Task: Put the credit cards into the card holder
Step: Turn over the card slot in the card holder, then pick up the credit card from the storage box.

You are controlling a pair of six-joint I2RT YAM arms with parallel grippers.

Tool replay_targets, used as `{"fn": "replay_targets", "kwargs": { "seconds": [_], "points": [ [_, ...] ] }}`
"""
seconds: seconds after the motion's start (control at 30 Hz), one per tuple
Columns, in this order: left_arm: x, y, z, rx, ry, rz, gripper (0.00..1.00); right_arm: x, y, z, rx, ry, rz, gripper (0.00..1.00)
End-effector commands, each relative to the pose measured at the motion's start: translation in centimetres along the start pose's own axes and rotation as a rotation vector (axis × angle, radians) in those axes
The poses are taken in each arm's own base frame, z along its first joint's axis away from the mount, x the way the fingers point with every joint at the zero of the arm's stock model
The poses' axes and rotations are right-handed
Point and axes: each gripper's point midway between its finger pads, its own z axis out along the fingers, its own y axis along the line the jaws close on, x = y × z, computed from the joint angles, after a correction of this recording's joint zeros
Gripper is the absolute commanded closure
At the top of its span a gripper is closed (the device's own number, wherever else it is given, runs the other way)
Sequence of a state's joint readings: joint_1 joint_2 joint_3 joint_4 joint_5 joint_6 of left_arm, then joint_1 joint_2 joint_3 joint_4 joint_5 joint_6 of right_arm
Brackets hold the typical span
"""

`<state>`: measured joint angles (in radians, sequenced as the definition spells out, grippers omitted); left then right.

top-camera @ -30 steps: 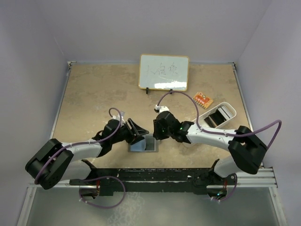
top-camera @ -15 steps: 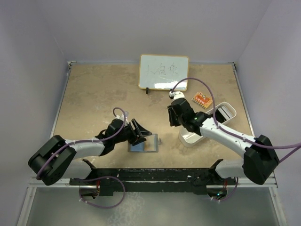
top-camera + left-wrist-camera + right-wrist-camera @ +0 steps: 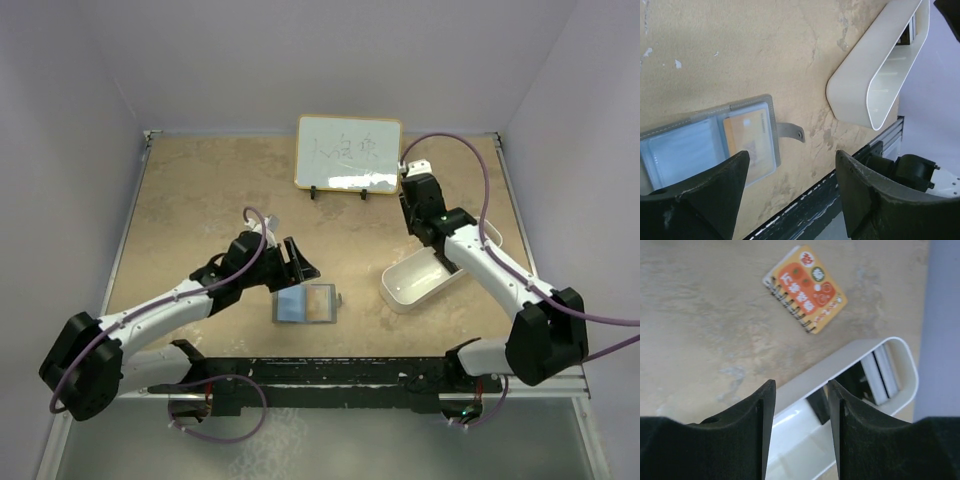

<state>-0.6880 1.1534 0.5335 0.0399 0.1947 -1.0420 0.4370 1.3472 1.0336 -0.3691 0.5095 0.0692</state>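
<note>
Tan desk: card holder lay open, orange card seemingly pocketed. Left claw and right claw spread, empty. Next, likely: take another card from white bin.

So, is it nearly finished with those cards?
Doesn't look nearly done: only the orange card sits in a pocket of the open holder. The left tool and right tool are open and empty. Left, perhaps: taking another card from the white bin.
</note>
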Motion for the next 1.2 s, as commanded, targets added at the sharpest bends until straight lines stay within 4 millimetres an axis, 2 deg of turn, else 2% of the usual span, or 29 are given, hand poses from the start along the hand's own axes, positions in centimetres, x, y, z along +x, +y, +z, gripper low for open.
{"fn": "replay_targets", "kwargs": {
  "seconds": [0.0, 0.07, 0.13, 0.23, 0.37, 0.47, 0.7, 0.9, 1.17],
  "points": [
    [-0.9, -0.1, -2.0, -0.085, 0.015, 0.171, 0.31, -0.8, -5.8, 0.0, 0.193, 0.005, -0.096, 0.52],
    [-2.0, 0.2, -3.2, -0.162, -0.002, 0.229, 0.22, -0.2, -7.5, 0.5, 0.199, 0.034, -0.096, 0.52],
    [-3.2, 0.5, -4.2, -0.227, -0.025, 0.284, 0.13, 0.4, -8.1, 1.2, 0.166, 0.047, -0.132, 0.51],
    [-4.6, -0.5, -5.4, -0.239, -0.058, 0.358, 0.01, 0.9, -9.5, 1.9, 0.195, 0.055, -0.146, 0.51],
    [-5.3, -2.0, -6.6, -0.200, -0.083, 0.414, 0.01, 1.8, -11.6, 2.9, 0.207, 0.093, -0.126, 0.52],
    [-6.3, -1.4, -7.6, -0.234, -0.147, 0.446, 0.00, 2.8, -12.6, 3.6, 0.218, 0.134, -0.134, 0.51],
    [-7.0, -1.8, -9.1, -0.203, -0.225, 0.479, 0.01, 6.0, -12.4, 5.0, 0.202, 0.211, -0.191, 0.49],
    [-6.8, -1.1, -9.1, -0.228, -0.215, 0.481, 0.01, 8.1, -12.5, 6.5, 0.227, 0.290, -0.249, 0.48],
    [-6.8, -0.9, -9.1, -0.235, -0.213, 0.482, 0.02, 9.5, -12.5, 8.4, 0.246, 0.335, -0.266, 0.46]
  ]
}}
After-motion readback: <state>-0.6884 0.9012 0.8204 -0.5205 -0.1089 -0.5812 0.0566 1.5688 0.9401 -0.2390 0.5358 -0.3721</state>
